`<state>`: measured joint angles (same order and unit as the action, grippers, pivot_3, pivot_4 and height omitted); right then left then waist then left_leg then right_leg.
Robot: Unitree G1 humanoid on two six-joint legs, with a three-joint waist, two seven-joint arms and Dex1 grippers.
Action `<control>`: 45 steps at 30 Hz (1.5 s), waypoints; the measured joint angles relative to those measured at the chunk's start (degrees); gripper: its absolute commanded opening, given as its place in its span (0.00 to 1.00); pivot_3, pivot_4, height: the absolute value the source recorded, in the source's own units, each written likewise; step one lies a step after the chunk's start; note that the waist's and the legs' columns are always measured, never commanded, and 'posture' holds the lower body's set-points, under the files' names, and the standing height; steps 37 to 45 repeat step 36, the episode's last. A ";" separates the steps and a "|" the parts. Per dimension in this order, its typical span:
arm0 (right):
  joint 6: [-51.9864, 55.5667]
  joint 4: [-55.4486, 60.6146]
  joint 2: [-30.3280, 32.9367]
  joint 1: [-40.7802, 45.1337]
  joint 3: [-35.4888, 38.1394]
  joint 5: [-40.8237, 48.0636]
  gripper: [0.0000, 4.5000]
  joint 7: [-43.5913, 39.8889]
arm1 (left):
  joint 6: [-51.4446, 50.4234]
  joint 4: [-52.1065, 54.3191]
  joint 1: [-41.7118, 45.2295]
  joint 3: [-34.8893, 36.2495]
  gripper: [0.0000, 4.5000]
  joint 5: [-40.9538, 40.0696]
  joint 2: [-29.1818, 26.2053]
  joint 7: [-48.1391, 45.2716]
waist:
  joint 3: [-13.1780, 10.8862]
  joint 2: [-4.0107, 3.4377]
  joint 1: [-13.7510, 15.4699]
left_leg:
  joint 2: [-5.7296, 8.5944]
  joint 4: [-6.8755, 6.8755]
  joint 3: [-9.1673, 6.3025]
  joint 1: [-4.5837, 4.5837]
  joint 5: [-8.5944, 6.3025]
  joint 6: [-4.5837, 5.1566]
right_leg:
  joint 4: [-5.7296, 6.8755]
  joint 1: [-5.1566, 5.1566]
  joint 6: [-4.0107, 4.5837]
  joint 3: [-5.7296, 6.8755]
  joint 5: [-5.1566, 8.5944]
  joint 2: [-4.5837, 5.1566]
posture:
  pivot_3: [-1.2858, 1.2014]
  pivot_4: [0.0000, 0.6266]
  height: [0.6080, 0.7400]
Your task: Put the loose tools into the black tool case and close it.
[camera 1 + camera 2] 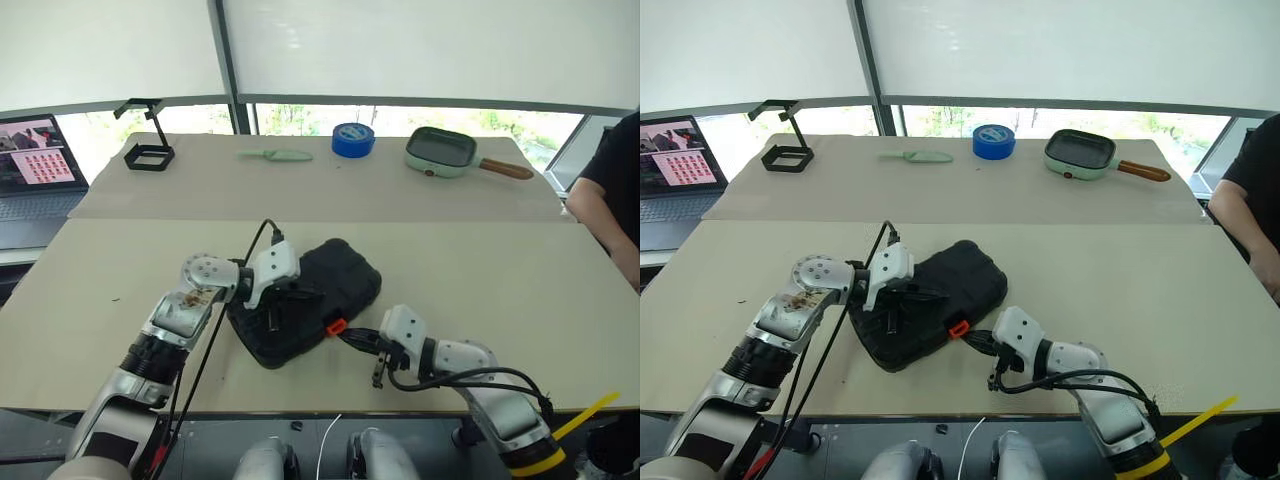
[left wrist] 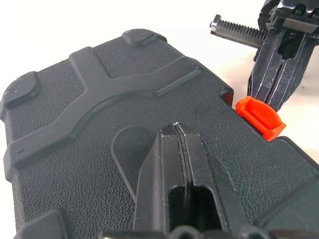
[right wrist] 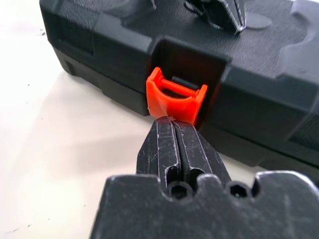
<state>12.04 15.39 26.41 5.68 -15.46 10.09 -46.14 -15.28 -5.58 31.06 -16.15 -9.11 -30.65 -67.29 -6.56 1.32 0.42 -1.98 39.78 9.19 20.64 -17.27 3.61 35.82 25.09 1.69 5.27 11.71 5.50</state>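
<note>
The black tool case lies on the near table with its lid down. My left gripper is shut and its tips rest on top of the textured lid. My right gripper is also shut, and its tips touch the lower edge of the small orange latch on the case's front side. That latch sticks out from the case wall. In the left wrist view my right gripper stands just behind the latch. The loose tools are out of view.
On the far table stand a black wire stand, a pale green knife, a blue tape roll and a green pan. A laptop sits at the far left. A person is at the right edge.
</note>
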 measured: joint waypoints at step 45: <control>-27.76 -18.14 14.90 -10.27 27.91 9.20 0.93 -16.37 | 22.93 -8.33 -28.82 30.04 1.00 -6.89 -12.33 7.47 | -2.29 -0.06 0.77 | -0.02 -0.05 0.06 1.05 -0.11 -0.42 | -0.04 1.08 -0.23 0.42 -0.25 0.37 | 0.52 0.24 1.00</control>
